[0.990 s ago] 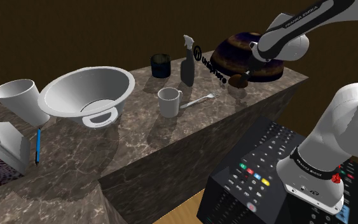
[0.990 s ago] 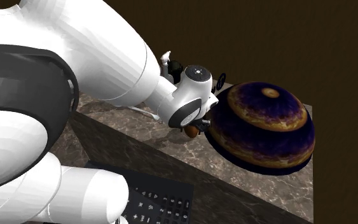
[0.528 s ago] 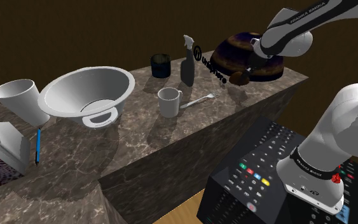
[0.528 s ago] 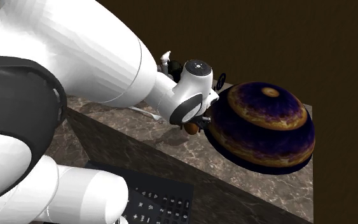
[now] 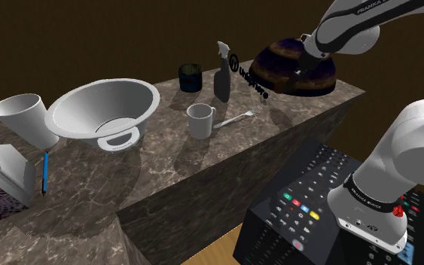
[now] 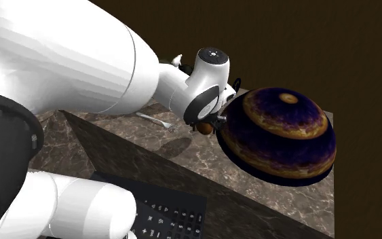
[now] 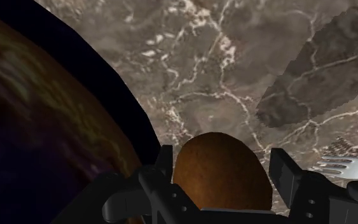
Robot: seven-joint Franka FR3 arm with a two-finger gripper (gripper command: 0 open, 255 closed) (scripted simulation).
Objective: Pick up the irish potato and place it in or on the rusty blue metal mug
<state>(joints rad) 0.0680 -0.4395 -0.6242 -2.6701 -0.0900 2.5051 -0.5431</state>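
Marble counter (image 5: 165, 162), brown with pale veins, is running under everything, with a dim brown wall behind. Gripper (image 7: 222, 157) is hanging above it, fingers (image 7: 165, 160) standing apart by the width of the brown potato (image 7: 219, 178) and pressing on it from both sides. The potato is sitting between them, clear of the counter, and the gripper body is hiding its lower part. Just beside the gripper a big dome (image 6: 277, 132), striped dark purple and orange, is bulging in; cannot tell if it is touching. The wrist view is cutting it down to one curved flank. Near the gripper's other side a white fork (image 5: 240, 118) is lying flat, and in the wrist view its tines are poking past a finger with the handle cut off. In the shoulder view the hand is merging with the dark dome behind it, so finger spacing is not reading there. In the second exterior view the white arm (image 6: 81, 61) is blocking most of the counter. Farther from the gripper, past the fork, a white mug (image 5: 200, 120) is standing upright. Past that come a dark spray bottle (image 5: 221, 73) and the dark mug (image 5: 190, 77) just beside it, well apart from the gripper, its colour hard to judge in the dimness. Farthest out are a large white bowl (image 5: 105, 111), a tilted white cup (image 5: 20, 114), a blue pen (image 5: 45, 172) and a pale box (image 5: 3, 175) that the frame edge is cutting off.
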